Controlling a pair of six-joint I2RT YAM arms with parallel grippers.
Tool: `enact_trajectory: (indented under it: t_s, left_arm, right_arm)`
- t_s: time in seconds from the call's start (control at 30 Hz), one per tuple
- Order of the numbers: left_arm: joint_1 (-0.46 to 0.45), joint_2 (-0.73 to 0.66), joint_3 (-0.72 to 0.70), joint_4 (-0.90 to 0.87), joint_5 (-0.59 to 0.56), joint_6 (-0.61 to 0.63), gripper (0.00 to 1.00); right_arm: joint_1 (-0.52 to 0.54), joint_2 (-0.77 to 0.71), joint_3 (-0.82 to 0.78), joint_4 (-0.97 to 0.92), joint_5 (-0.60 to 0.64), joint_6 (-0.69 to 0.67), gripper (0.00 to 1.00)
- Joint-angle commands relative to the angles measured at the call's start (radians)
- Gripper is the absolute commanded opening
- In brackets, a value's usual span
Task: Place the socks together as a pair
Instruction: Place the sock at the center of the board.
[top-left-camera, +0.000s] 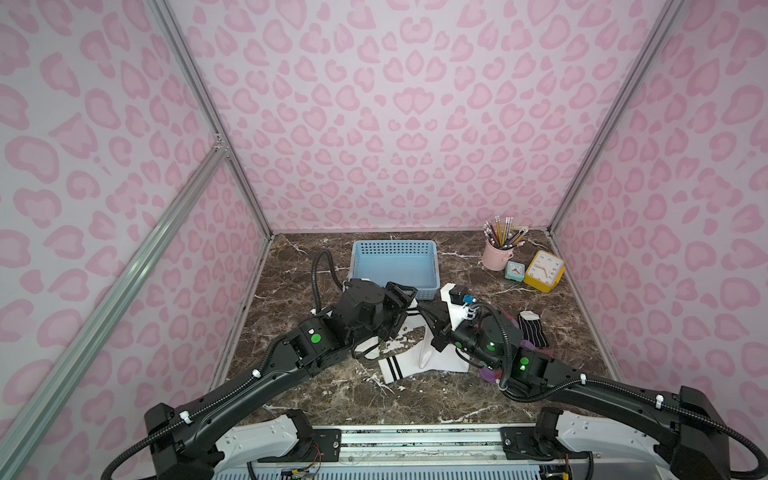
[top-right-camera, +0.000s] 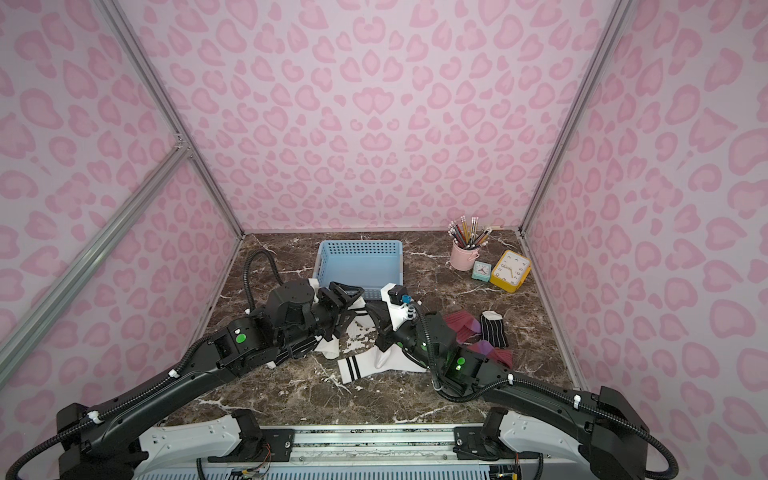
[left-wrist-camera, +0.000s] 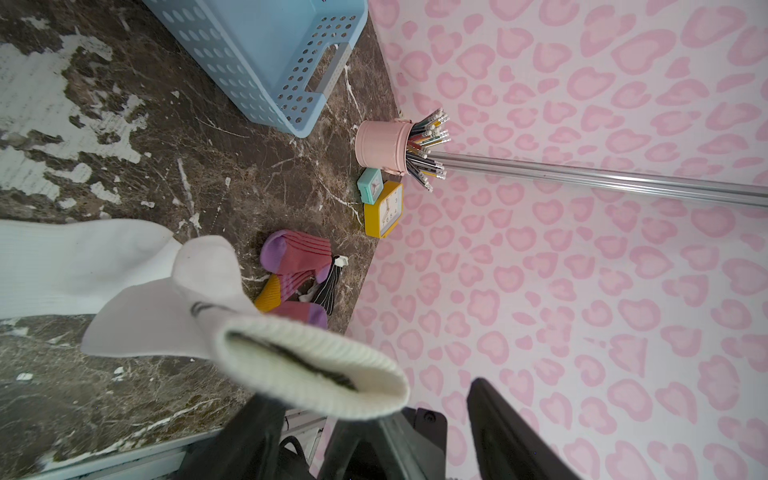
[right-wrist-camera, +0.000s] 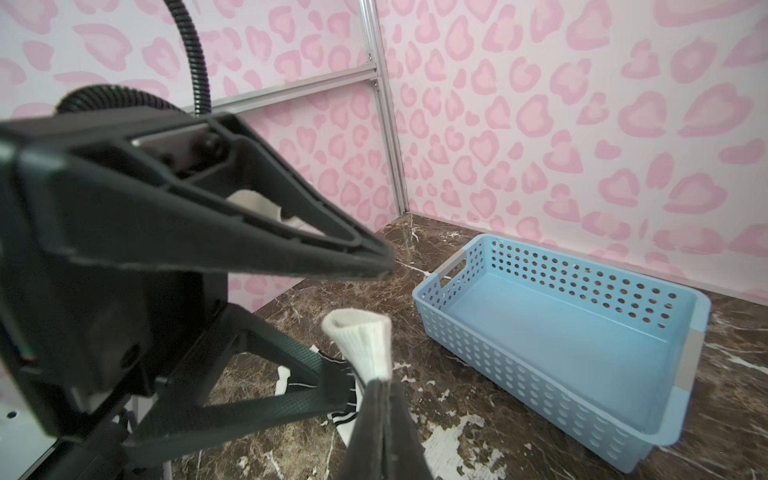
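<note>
Reaching in over the near edge of the surface (top-left-camera: 374, 399), the left arm (top-left-camera: 249, 386) and right arm (top-left-camera: 602, 386) met near its middle. The right fingers (right-wrist-camera: 374, 415) were pressed together, pinching the ribbed cuff of a lifted white sock (left-wrist-camera: 307, 365) raised above the surface. The left fingers (right-wrist-camera: 291, 245) stood spread wide, one on each side of that cuff. A second white sock (top-left-camera: 444, 359), with two black bands, lay flat on the surface beside them. Near the right edge, maroon socks (top-right-camera: 461, 322) and a black striped sock (top-right-camera: 494, 330) lay touching. A blue basket (top-left-camera: 395, 266) sat at the far edge; a pink pencil cup (top-left-camera: 496, 253) and two clocks (top-left-camera: 544, 271) filled the far right corner.
</note>
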Motion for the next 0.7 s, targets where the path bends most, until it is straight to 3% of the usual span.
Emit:
enact_trajectory:
  t_s: [0.0, 0.27, 0.5, 0.67]
  left_arm:
    - [-0.001, 0.012, 0.018, 0.005, -0.050, -0.006, 0.69]
    - [0.000, 0.035, 0.014, -0.018, -0.059, -0.017, 0.56]
    - [0.000, 0.052, 0.025, -0.052, -0.066, -0.002, 0.56]
    - [0.001, 0.054, 0.023, -0.057, -0.071, 0.007, 0.44]
  right_arm:
    - [0.013, -0.001, -0.009, 0.070, -0.007, -0.043, 0.00]
    - [0.029, -0.009, -0.037, 0.130, -0.021, -0.077, 0.00]
    - [0.042, -0.004, -0.048, 0.164, -0.015, -0.115, 0.00]
    - [0.044, -0.001, -0.048, 0.169, -0.020, -0.128, 0.00]
